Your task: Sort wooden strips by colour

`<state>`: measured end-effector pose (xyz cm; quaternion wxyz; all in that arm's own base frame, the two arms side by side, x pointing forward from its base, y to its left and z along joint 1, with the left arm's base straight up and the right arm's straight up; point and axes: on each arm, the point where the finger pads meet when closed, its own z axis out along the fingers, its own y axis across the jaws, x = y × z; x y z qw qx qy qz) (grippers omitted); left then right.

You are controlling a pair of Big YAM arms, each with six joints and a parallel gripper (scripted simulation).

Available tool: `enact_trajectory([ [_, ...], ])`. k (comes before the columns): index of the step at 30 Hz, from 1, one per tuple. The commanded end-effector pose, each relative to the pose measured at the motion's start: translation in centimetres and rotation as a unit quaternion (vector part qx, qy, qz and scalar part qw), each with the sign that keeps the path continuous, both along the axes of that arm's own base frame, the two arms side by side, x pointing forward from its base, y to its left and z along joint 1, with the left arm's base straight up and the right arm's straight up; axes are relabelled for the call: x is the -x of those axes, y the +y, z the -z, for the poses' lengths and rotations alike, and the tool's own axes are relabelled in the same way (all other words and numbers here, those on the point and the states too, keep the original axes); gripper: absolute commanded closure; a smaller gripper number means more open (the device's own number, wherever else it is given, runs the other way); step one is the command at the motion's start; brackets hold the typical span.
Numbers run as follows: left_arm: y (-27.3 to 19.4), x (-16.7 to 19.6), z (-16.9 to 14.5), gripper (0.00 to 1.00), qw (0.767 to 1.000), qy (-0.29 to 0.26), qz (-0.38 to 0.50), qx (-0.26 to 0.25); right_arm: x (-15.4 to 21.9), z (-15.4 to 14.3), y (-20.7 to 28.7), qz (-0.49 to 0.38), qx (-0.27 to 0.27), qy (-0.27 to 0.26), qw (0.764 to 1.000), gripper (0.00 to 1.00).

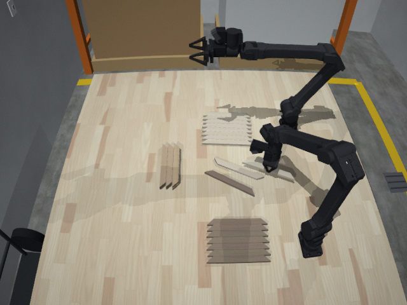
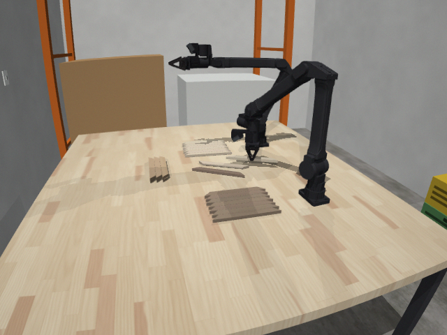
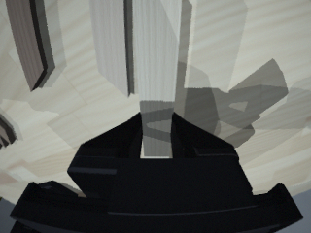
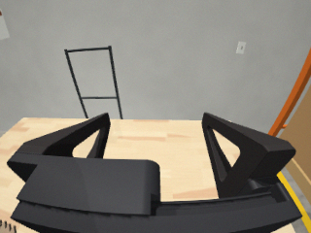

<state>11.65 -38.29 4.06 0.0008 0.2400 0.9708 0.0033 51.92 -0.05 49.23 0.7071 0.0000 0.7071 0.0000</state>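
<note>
Here, from the top, my left pincer (image 1: pixel 268 168) (image 2: pixel 251 158) (image 3: pixel 156 116) points down at the desk (image 1: pixel 131 229) (image 2: pixel 144 234), my arm bent high. My right pincer (image 1: pixel 194 51) (image 2: pixel 173 63) (image 4: pixel 155 117) reaches out flat. From the side, the left one holds a pale strip (image 1: pixel 283 174) (image 2: pixel 267 160) (image 3: pixel 156 58), near another pale strip (image 1: pixel 238 168) (image 2: pixel 223 165) (image 3: pixel 109 44) and a dark strip (image 1: pixel 229 183) (image 2: pixel 218 172) (image 3: pixel 25 44). My left wrist view shows the held strip's middle squeezed tight. My right wrist view shows that pincer wide.

From here I see my left claw (image 1: pixel 268 168) gripping a pale strip (image 1: pixel 285 175) at three o'clock of the counter's (image 1: pixel 131 229) loose dark strip (image 1: pixel 229 183); the brown row (image 1: pixel 238 241) lies at six o'clock of that dark strip.
</note>
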Motion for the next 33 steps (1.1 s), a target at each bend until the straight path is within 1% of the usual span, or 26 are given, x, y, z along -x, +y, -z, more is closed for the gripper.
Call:
enact_trajectory([
  [1,-0.7,1.1,-0.7,1.0,1.0,-0.007,-0.024,0.017,-0.3,-3.7,-0.9,0.009,-0.007,-0.033,0.999,0.0],
  [3,-1.2,0.9,-0.6,1.0,0.999,-0.007,-0.029,0.017,-0.3,-3.7,-0.9,0.009,-0.007,-0.033,0.999,0.0],
  [4,-0.4,1.7,0.4,1.0,1.0,-0.004,-0.023,0.004,-0.3,-3.7,-0.9,0.009,-0.007,-0.033,0.999,0.0],
  [7,-0.8,3.3,-0.6,1.0,1.0,-0.005,-0.012,0.017,-0.3,-3.7,-0.9,0.009,-0.007,-0.034,0.999,0.0],
  [9,-0.7,3.6,-0.6,1.0,1.0,-0.005,-0.01,0.016,-0.3,-3.7,-0.9,0.009,-0.007,-0.034,0.999,0.0],
  [10,-1.7,3.4,-0.9,1.0,1.0,-0.007,-0.008,0.024,-0.3,-3.7,-0.9,0.009,-0.007,-0.034,0.999,0.0],
  [11,-1.7,3.0,-0.5,1.0,1.0,-0.007,-0.009,0.019,-0.3,-3.7,-0.9,0.009,-0.007,-0.034,0.999,0.0],
  [13,-0.6,4.0,-0.2,1.0,1.0,-0.001,0.011,0.003,-0.3,-3.7,-0.9,0.009,-0.007,-0.034,0.999,0.0],
  [14,-0.5,3.7,-0.2,1.0,1.0,-0.001,0.008,0.003,-0.3,-4.0,-0.9,0.009,-0.007,-0.037,0.999,0.0],
  [16,-0.5,3.3,-0.2,1.0,1.0,-0.001,0.003,0.003,-0.3,-3.7,-0.9,0.009,-0.007,-0.034,0.999,0.0],
  [17,-0.3,3.2,0.6,1.0,1.0,-0.001,0.0,0.004,-0.3,-3.7,-0.9,0.009,-0.007,-0.034,0.999,0.0],
  [20,-1.0,3.0,0.4,1.0,1.0,-0.003,-0.002,0.011,-0.3,-3.7,-0.9,0.009,-0.007,-0.034,0.999,0.0],
  [23,-0.2,2.6,1.3,1.0,1.0,-0.001,-0.008,0.003,-0.3,-3.7,-0.9,0.009,-0.007,-0.034,0.999,0.0],
  [33,-0.4,2.4,2.6,1.0,1.0,-0.001,-0.013,0.005,-0.3,-3.7,-0.9,0.009,-0.007,-0.034,0.999,0.0],
])
